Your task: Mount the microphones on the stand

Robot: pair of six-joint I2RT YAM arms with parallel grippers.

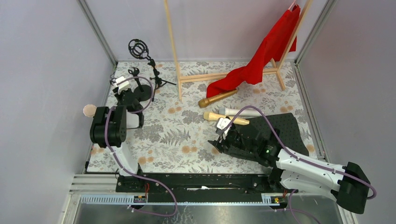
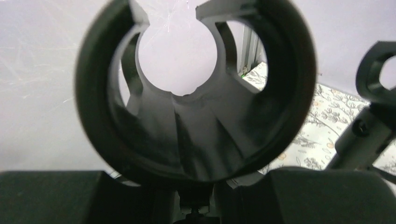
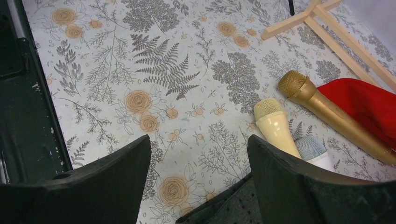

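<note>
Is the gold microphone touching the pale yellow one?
Apart. The right wrist view shows flowered cloth between the gold microphone and the pale yellow microphone.

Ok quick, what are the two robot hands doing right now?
Left gripper: either side of the stand's clip, grip cannot be told.
Right gripper: open, empty.

My overhead feed is bright, even and sharp, shadows faint. Right ahead of my left claw (image 2: pixel 196 198), the black holder ring (image 2: pixel 187 154) is dark and blurred against a glaring pale wall (image 2: pixel 37 70). Ahead of my right claw (image 3: pixel 198 163) the floral mat (image 3: pixel 140 60) and gold microphone (image 3: pixel 327 112) look crisp, its fingers (image 3: pixel 102 182) soft.
</note>
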